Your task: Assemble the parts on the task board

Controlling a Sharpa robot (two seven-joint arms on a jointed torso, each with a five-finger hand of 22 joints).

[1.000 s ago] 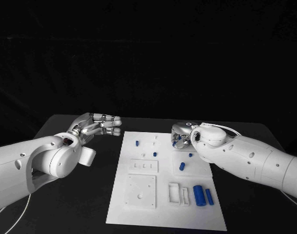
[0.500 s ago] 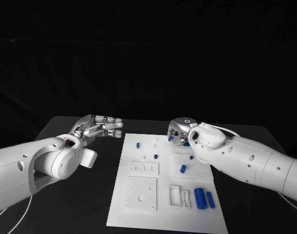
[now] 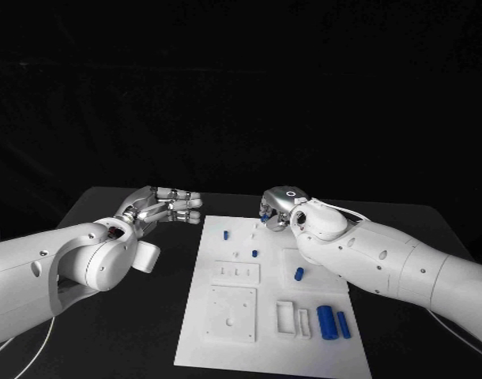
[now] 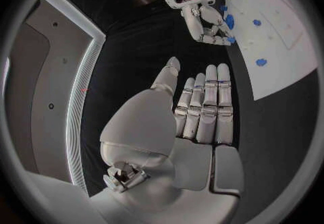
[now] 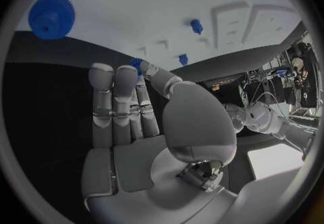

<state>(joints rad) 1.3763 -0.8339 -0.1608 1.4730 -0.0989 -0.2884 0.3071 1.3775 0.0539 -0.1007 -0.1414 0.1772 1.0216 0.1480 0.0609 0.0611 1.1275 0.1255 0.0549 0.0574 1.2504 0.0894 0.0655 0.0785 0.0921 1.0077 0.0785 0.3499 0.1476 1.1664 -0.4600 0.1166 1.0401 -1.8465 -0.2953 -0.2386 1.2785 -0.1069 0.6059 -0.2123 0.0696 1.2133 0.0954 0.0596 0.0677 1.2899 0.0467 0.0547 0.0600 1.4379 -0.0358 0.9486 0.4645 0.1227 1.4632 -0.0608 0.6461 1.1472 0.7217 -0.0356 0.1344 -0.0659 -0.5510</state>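
Right hand hovers at the white board's far edge, pinching a small blue part at its fingertips. It looks light, stiff, maybe slippery. Left hand waits alongside, fingers loosely together, holding nothing.

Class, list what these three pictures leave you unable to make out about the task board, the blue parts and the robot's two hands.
- Right hand, head view: its own fingers partly hide the small blue part it pinches, so the part's full shape cannot be told.
- Task board, head view: the right arm covers its right edge.
- Blue gear, right wrist view: its seating on the board is too distorted to judge.
- Left hand, left wrist view: fingers straight, holding nothing; the board beyond is cut off by the circle's rim.
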